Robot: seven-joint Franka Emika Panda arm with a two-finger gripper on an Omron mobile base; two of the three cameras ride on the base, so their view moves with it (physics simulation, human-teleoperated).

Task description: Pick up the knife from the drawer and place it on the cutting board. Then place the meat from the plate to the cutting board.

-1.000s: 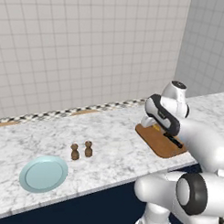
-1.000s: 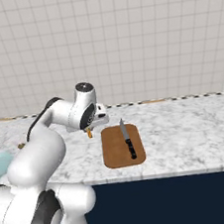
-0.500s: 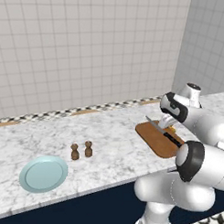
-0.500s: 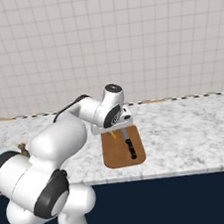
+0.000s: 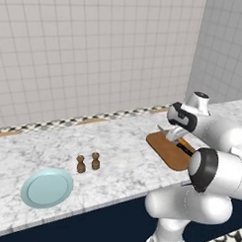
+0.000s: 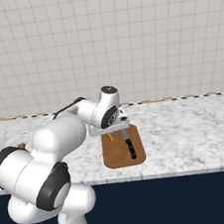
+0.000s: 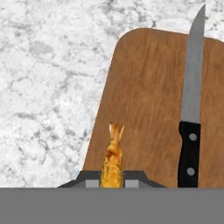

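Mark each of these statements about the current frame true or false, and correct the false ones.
1. The knife lies on the cutting board. True.
2. The meat rests on the plate. False: the plate is bare, and the meat is clamped in the gripper above the board.
3. The gripper is open and empty. False: it is shut on the meat.
4. Two small brown shakers stand on the counter between the plate and the board. True.
5. The knife's handle is brown wood. False: it is black, with a silver-grey blade.
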